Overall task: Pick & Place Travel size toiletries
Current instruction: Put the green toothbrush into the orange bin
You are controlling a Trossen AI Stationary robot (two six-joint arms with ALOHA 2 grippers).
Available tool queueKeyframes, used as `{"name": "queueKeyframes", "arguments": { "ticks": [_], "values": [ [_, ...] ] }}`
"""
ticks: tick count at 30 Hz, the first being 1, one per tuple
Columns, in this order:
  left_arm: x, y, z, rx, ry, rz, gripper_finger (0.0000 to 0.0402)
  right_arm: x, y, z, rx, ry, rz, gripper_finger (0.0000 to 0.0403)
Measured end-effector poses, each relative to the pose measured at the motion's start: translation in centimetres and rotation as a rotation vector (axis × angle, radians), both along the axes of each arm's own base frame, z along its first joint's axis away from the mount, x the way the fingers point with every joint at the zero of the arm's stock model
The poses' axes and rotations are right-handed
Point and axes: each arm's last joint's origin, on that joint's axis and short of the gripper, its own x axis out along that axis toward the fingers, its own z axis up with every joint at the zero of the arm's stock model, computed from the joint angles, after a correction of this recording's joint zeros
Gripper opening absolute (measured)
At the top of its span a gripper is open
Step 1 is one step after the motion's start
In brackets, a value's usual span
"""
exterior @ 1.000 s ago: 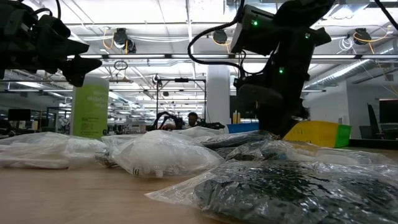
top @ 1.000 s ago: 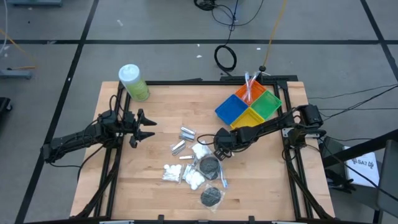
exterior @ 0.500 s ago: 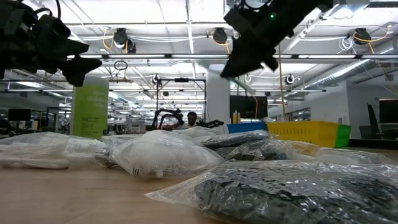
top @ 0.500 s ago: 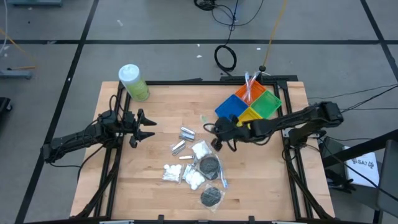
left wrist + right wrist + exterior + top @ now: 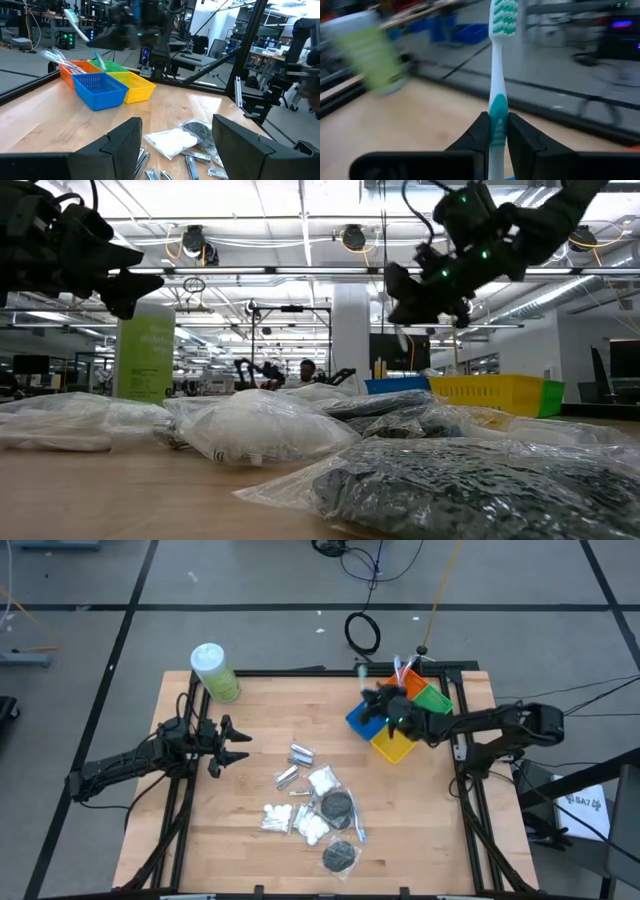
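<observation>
My right gripper [image 5: 377, 702] is up over the blue basket [image 5: 366, 720], shut on a white-and-green toothbrush [image 5: 499, 60] whose bristle head [image 5: 360, 671] sticks out past the fingers. The other toiletries lie on the table's middle: silver tubes [image 5: 300, 753], bags of cotton balls [image 5: 322, 780], bagged black discs [image 5: 336, 806]. Toothbrushes [image 5: 52, 55] lean in the orange basket. My left gripper [image 5: 177, 145] is open and empty above the table's left part [image 5: 232, 745]. My right gripper pinches the toothbrush's handle [image 5: 498, 125] between its two fingers [image 5: 481, 132], on the green grip part below the neck. The brush lies along the fingers, with its head out beyond their tips. It is lifted clear of the table and baskets.
Four joined baskets, blue, orange [image 5: 392, 692], green [image 5: 433, 703] and yellow [image 5: 395, 745], stand at the far right. A big green bottle with a white cap [image 5: 214, 672] stands at the far left corner. Bare wood lies between the pile and the baskets.
My right gripper has risen from the toiletry pile with the toothbrush and gone toward the table's far right, over the baskets, turning as it went. The brush is lifted clear. The pile stays where it was.
</observation>
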Motion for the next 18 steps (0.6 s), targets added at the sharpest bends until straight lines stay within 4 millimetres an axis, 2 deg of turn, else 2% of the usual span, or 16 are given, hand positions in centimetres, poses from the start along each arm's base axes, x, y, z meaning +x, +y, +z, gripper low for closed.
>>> {"name": "queueKeyframes", "arguments": {
  "ticks": [5,9,18],
  "values": [
    [0.0,0.0,0.0,0.0,0.0,0.004,0.0239,-3.2,-2.9,-1.3,-0.024,0.052,-0.259,0.0034],
    [0.0,0.0,0.0,0.0,0.0,0.004,0.0239,-5.0,-4.4,-2.5,0.008,0.061,-0.347,0.0035],
    [0.0,0.0,0.0,0.0,0.0,0.006,0.0239,-7.4,-5.1,-5.0,0.065,0.111,-0.441,0.004]
  ]
}}
